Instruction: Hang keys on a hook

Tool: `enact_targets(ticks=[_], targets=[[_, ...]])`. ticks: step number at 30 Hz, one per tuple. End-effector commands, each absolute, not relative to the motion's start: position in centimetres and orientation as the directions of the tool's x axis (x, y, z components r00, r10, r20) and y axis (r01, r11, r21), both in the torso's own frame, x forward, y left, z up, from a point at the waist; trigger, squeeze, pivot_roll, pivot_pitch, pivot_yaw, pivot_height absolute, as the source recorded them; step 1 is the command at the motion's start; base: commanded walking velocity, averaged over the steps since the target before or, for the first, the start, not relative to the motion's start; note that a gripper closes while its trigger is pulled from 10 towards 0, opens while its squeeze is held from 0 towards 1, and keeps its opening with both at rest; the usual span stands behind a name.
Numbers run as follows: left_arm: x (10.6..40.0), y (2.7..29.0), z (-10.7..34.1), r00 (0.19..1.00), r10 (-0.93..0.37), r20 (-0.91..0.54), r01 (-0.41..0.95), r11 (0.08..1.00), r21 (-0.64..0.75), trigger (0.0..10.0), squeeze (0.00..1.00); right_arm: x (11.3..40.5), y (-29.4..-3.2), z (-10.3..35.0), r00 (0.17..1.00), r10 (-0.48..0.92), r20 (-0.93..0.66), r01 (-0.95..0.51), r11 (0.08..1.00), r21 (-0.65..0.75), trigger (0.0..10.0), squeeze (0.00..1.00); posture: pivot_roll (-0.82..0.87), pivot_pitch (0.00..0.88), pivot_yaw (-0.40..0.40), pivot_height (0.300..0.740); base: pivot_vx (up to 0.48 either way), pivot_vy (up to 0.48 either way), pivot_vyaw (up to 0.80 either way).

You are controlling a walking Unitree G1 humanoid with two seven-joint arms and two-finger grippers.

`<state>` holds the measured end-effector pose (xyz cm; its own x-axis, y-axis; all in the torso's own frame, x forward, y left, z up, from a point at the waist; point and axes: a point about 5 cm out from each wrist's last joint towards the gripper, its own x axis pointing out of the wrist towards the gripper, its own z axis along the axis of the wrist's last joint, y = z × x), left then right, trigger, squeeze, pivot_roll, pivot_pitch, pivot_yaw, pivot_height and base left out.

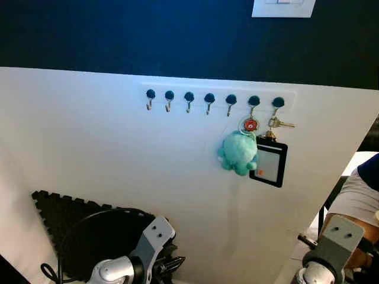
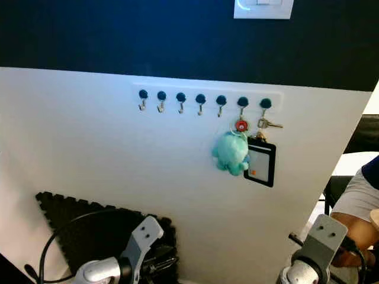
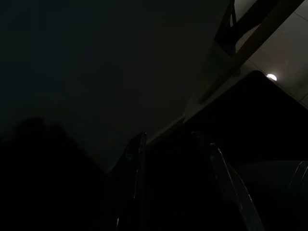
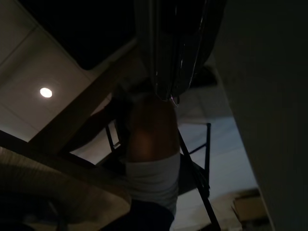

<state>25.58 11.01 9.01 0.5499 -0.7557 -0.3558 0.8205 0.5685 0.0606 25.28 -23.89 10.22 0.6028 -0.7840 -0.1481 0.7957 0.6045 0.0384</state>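
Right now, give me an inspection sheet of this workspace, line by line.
Surface: white wall panel below a dark upper wall; hook rail with seven dark-knobbed hooks.
Job's things: keys with a black card holder hang on the seventh hook from the left; a teal plush keychain hangs on the sixth.
Clutter: black foam mat leaning low against the panel.
Grippers: left gripper and right gripper low, away from the hooks.
Cables: black cable looping by the left arm.
Surroundings: light switch above; a person at the right edge.
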Motion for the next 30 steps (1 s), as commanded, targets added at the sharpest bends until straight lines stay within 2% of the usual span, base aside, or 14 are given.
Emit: enact_targets(ticks=[1, 10, 22, 24, 27, 28, 30], targets=[[25.3, 11.2, 9.0, 0.538, -0.756, -0.373, 0.828, 0.557, 0.065, 10.0, 0.0, 25.2, -23.9, 10.8, 0.599, -0.787, -0.149, 0.8, 0.596, 0.068, 10.0, 0.0, 0.0, 0.129, 0.018, 0.74, 0.0, 0.0, 0.0], [25.0, 11.1, 9.0, 0.531, -0.761, -0.373, 0.832, 0.552, 0.059, 10.0, 0.0, 26.2, -23.2, 16.6, 0.638, -0.77, 0.0, 0.755, 0.626, 0.193, 10.0, 0.0, 0.0, 0.14, 0.011, 0.74, 0.0, 0.0, 0.0], [24.8, 11.1, 9.0, 0.532, -0.76, -0.374, 0.83, 0.555, 0.055, 10.0, 0.0, 26.4, -22.6, 17.7, 0.67, -0.742, 0.034, 0.724, 0.662, 0.191, 10.0, 0.0, 0.0, 0.142, 0.006, 0.74, 0.0, 0.0, 0.0], [24.8, 11.2, 9.1, 0.531, -0.761, -0.374, 0.831, 0.553, 0.054, 10.0, 0.0, 26.3, -22.5, 17.5, 0.676, -0.737, 0.02, 0.723, 0.668, 0.178, 10.0, 0.0, 0.01, 0.146, 0.007, 0.74, 0.0, 0.0, 0.0], [24.7, 11.2, 9.1, 0.509, -0.773, -0.379, 0.844, 0.535, 0.042, 10.0, 0.0, 26.0, -21.8, 16.5, 0.744, -0.668, -0.01, 0.666, 0.741, 0.08, 10.0, 0.0, 0.01, 0.147, 0.01, 0.74, 0.0, 0.0, 0.0], [24.7, 11.2, 9.1, 0.509, -0.773, -0.379, 0.844, 0.535, 0.042, 10.0, 0.0, 26.0, -21.8, 16.5, 0.744, -0.668, -0.01, 0.666, 0.741, 0.08, 10.0, 0.0, 0.01, 0.147, 0.01, 0.74, 0.0, 0.0, 0.0], [24.6, 11.3, 9.1, 0.497, -0.778, -0.385, 0.851, 0.524, 0.039, 10.0, 0.0, 25.7, -21.1, 14.9, 0.801, -0.594, -0.074, 0.595, 0.804, -0.002, 10.0, 0.0, 0.01, 0.15, 0.012, 0.74, 0.0, 0.0, 0.0]])
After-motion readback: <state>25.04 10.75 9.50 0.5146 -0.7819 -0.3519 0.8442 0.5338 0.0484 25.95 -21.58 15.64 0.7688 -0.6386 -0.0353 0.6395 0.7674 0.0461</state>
